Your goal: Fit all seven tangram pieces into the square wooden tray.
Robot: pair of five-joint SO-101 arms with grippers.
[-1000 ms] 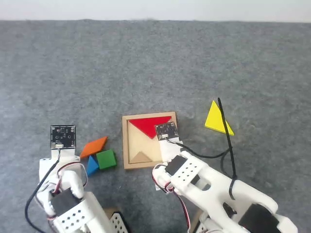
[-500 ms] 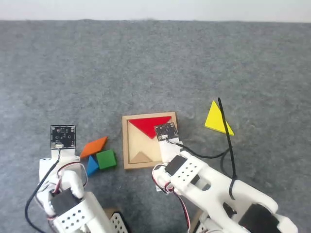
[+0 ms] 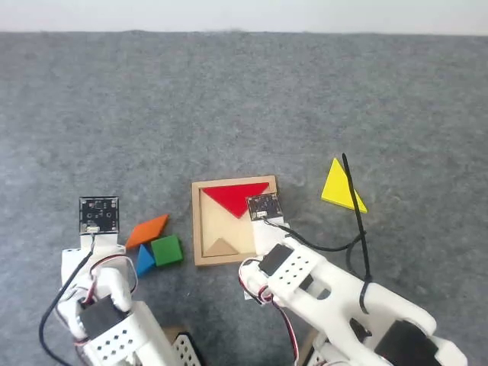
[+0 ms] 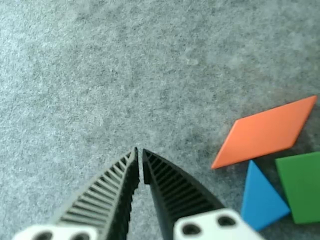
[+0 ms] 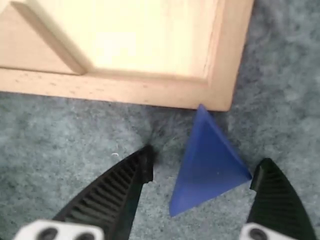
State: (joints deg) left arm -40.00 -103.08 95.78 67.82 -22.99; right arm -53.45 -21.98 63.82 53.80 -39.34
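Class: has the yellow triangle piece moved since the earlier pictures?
No. The yellow triangular piece lies just as far to the right of the square wooden tray as before.

Pale tray [image 3: 197, 225], red triangle [image 3: 232, 197], seemingly tan triangle [image 3: 220, 247].

Just off the tray [image 5: 227, 55] corner, the blue triangle [image 5: 210, 155] fills your right pincer's [image 5: 205, 165] gap; the rim blocks you beyond.

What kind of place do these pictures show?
Probably a robot test bench rather than a home. A white left arm and right arm stand on a grey felt-like mat, with a puzzle tray holding a red triangle.
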